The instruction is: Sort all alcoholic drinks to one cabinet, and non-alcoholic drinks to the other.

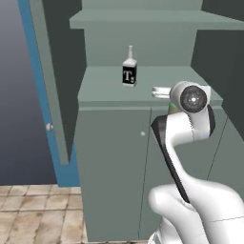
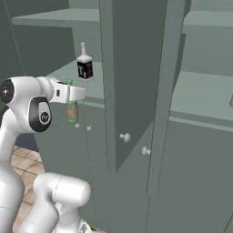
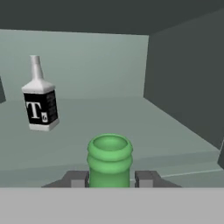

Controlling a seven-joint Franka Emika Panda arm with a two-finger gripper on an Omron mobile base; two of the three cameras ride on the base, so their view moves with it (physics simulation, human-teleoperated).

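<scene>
The square clear bottle with a black label marked "T" [image 1: 129,74] [image 2: 84,67] [image 3: 40,103] stands upright on the open cabinet's shelf [image 1: 102,88], toward the back left. The slim green glass bottle [image 2: 71,108] [image 3: 109,158] hangs upright by its neck at the shelf's front edge, right of the labelled bottle and nearer to me. My gripper [image 2: 72,94] [image 3: 109,178] is shut on that neck, one finger on each side. In the left base view my own arm covers most of the hand [image 1: 160,91]. Non-alcoholic drinks are out of view.
Two cabinet doors stand open between this compartment and the shelf to the right [image 2: 200,95]; their knobs jut out. Another open door [image 1: 52,81] is at the left. Closed lower doors [image 1: 114,167] sit beneath the shelf. The compartment's right wall [image 3: 188,83] is close.
</scene>
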